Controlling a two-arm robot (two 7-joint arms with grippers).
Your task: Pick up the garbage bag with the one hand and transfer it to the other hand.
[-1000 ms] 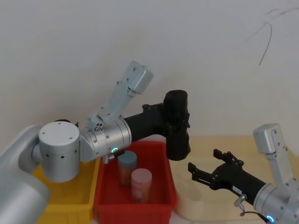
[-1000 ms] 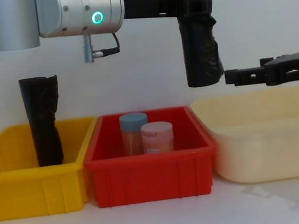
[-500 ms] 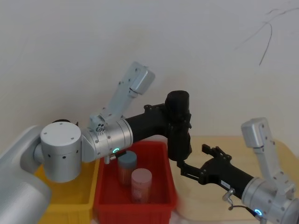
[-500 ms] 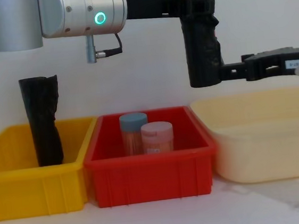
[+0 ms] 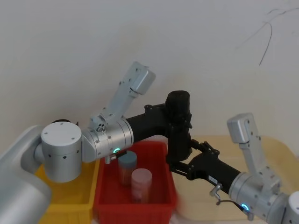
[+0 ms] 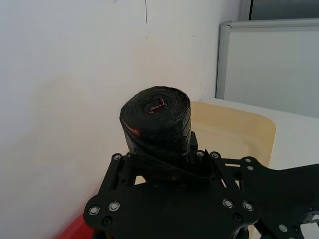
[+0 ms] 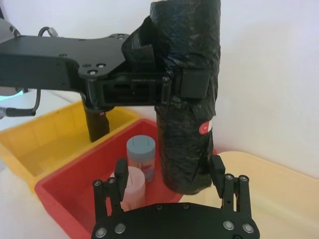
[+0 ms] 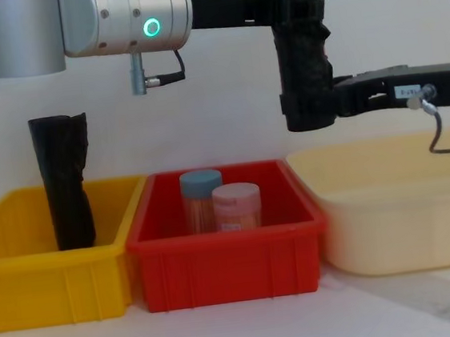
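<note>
Left gripper (image 8: 295, 10): the black long-fingered gripper of the green-ringed silver arm, clamped tight around the upper part of the black cylindrical plastic garbage bag (image 8: 306, 79).
Bag position: the garbage bag hangs upright in the air, above where the red plastic bin (image 8: 227, 265) meets the cream tub (image 8: 409, 230), and touches neither.
Right gripper (image 7: 168, 167): black, on the blue-ringed arm. Its fingers (image 7: 121, 172) are spread and straddle the bag's lower end, one just beside it and the other apart.
Red bin contents: a blue-lidded jar (image 8: 202, 199) and a pink-lidded jar (image 8: 237, 206).
</note>
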